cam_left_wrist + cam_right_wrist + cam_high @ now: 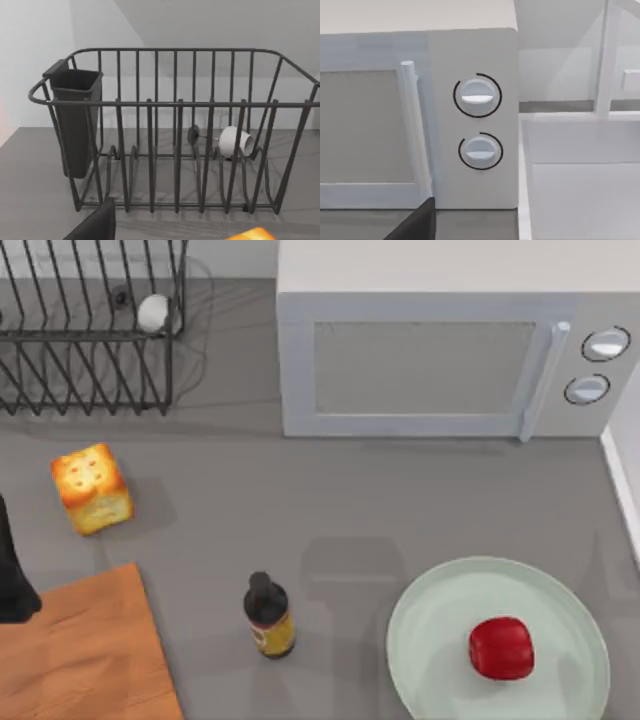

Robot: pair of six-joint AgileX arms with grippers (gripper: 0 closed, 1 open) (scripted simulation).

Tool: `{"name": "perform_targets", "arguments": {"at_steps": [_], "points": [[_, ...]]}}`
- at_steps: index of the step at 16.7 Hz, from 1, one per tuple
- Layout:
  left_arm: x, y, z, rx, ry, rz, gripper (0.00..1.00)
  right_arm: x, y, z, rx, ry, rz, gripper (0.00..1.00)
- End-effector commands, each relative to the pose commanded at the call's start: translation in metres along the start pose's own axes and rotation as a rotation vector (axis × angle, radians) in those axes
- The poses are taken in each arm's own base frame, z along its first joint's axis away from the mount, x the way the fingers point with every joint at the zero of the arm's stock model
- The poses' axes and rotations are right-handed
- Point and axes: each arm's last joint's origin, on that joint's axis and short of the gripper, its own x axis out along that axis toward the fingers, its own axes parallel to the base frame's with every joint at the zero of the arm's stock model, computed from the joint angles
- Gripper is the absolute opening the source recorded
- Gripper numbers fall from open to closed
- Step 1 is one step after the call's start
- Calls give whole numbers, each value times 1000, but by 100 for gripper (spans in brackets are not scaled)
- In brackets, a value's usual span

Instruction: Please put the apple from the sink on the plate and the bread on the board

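The red apple (pixel 500 648) lies on the pale mint-green plate (pixel 430 602) at the front right of the table. The golden bread (pixel 92 488) stands on the grey tabletop at the left, a little behind the wooden board (pixel 85 660), and its orange edge (pixel 252 234) peeks into the left wrist view. My left gripper (pixel 12 585) is a dark shape at the left edge, over the board's far corner and just in front of the bread. A dark part of my right gripper (pixel 417 222) hangs in front of the microwave, beside the white sink (pixel 580 195).
A dark bottle (pixel 268 615) stands between the board and the plate. A white microwave (pixel 430 350) fills the back right. At the back left is a black wire dish rack (pixel 90 340) holding a white cup (pixel 153 312) and a dark utensil holder (pixel 75 120).
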Motion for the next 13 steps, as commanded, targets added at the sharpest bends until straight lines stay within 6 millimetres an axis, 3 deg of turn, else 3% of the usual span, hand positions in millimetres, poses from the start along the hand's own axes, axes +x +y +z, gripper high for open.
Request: {"name": "perform_targets", "arguments": {"at_steps": [3,9,13], "points": [[0,0,0,0,0,0,100,0,-5,-12,-43,-79,-42,100],[0,0,0,0,0,0,100,0,-6,-13,-46,-84,-45,100],[1,-3,19,88,70,-21,100,0,-6,-13,-46,-84,-45,100]]}}
